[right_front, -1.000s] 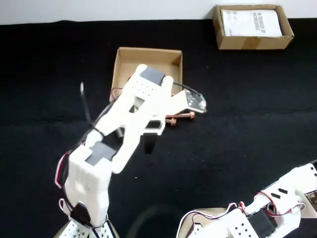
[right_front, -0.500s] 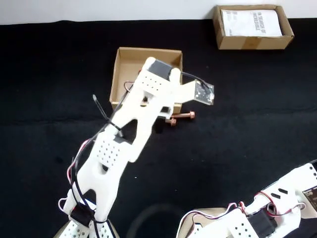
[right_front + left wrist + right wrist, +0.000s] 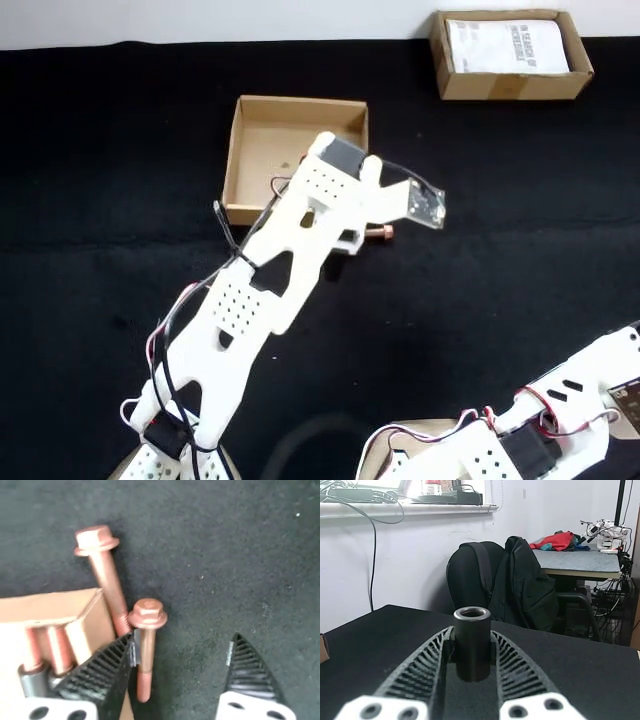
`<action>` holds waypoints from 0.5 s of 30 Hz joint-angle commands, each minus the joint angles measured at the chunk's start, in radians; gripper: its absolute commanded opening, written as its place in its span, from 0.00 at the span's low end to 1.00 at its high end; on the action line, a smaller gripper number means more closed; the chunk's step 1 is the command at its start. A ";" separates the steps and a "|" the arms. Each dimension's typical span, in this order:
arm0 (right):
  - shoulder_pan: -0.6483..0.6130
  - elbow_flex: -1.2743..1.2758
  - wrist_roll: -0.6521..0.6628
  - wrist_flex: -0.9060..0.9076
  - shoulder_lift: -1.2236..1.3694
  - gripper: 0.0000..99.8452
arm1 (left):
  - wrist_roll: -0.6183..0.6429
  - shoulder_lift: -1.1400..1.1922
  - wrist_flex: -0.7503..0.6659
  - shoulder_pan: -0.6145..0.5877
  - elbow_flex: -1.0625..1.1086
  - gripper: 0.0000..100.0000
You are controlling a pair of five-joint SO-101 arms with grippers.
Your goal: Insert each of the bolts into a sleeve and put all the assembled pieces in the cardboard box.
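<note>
The left claw is held wide open and empty, low over the black table, just off the front right corner of the cardboard box, which is set toward the table's far edge, left of its middle; one finger is placed against or just beside the nearer bolt, so a pickup of that bolt is judged to be the step in hand; the second bolt is laid along the outside of the box wall, its shank meeting the nearer bolt close to that bolt's head; both are loose copper-coloured flange bolts, not yet sleeved; two assembled pieces are seen inside the box at that corner, so part of the task is judged done; the right claw is closed on a black sleeve, held upright with its bore uppermost by the arm at the table's near right, presumably so that a bolt can be fed in from above; a second cardboard box is kept at the far right corner with a printed sheet in it, whose writing cannot be read; no marking is made out on the bolt heads or the sleeve
</note>
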 commanded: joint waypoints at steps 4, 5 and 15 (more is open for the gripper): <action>0.008 0.045 0.012 -0.022 -0.016 0.01 | 0.008 0.120 -0.124 -0.038 -0.099 0.19; 0.008 0.045 0.012 -0.022 -0.016 0.01 | 0.003 0.122 -0.120 -0.035 -0.105 0.16; 0.008 0.045 0.012 -0.022 -0.016 0.01 | 0.008 0.116 -0.087 -0.028 -0.101 0.01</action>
